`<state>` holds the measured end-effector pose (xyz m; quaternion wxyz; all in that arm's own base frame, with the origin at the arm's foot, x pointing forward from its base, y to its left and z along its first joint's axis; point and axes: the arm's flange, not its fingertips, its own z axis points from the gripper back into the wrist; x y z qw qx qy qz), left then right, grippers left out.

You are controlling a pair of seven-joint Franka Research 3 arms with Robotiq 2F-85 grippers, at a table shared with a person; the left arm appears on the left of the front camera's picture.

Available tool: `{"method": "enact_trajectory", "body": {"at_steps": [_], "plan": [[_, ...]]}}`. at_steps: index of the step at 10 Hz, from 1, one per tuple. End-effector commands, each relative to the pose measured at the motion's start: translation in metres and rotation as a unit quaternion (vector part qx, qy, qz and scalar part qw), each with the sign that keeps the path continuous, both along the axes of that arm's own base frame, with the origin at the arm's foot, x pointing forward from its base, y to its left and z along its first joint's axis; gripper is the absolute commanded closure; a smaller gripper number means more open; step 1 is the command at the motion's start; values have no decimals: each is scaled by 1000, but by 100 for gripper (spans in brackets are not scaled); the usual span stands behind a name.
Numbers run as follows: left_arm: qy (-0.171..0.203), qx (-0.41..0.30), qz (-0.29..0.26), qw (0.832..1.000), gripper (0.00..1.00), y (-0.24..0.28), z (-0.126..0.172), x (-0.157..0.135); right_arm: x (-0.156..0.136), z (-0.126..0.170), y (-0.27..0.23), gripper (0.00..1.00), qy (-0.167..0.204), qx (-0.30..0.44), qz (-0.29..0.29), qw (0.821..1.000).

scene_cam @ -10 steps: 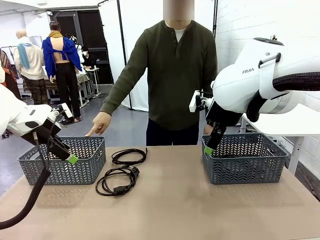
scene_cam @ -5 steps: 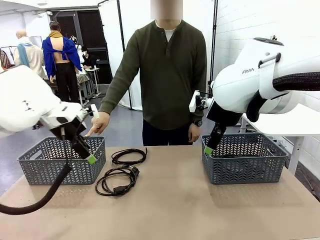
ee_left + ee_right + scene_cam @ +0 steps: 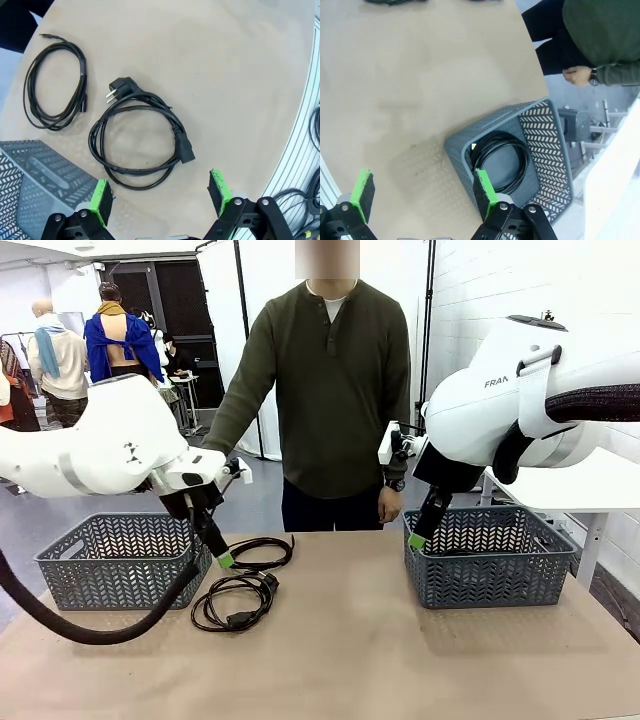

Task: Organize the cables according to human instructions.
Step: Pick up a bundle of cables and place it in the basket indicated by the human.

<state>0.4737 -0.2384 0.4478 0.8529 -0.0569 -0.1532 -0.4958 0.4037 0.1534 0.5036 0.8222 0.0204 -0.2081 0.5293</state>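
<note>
The left arm has swung off the grey lattice plastic basket on the left [image 3: 110, 565]. Its black two-finger left gripper with green pads [image 3: 224, 560] now hangs low over the tan table [image 3: 400, 660], jaws spread wide and holding nothing. The person in the dark olive long-sleeved shirt [image 3: 335, 380] was pointing down at that basket a moment ago and has since straightened up. That arm now runs behind the robot's white arm, so I can't see whether the finger is still out. To me it looks as if the instruction has been given and the robot is going to fetch a cable for that basket.

From the wrist, the thick black looped power cord with the chunky plug [image 3: 140, 150] lies flat just ahead of the open fingers, so I'd guess it is the one wanted. The thinner black coiled cord [image 3: 55, 85] lies beside it, nearer the person and not touching it.

The black right gripper with green pads [image 3: 418, 540] hasn't budged. It hangs open and empty at the corner of the matching grey lattice basket on the right [image 3: 490, 575], where another black looped cord [image 3: 500, 155] already lies.

The left basket's corner sits close to the wanted loop. The arm's thick black ribbed hose [image 3: 110, 625] also droops low in front of that basket and might drag
</note>
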Motion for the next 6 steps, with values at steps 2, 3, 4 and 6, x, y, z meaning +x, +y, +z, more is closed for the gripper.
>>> {"method": "enact_trajectory", "body": {"at_steps": [2,3,4,6], "plan": [[19,2,50,999,0,-4,-5,12,0,-1,0,0,0,-4,-2,1000],[24,-3,45,999,0,2,-2,11,0,-1,0,0,0,-4,-2,1000],[13,-3,30,999,0,-5,-8,8,0,-1,0,0,0,-4,-2,1000],[13,-3,30,999,0,-5,-8,8,0,-1,0,0,0,-4,-2,1000]]}}
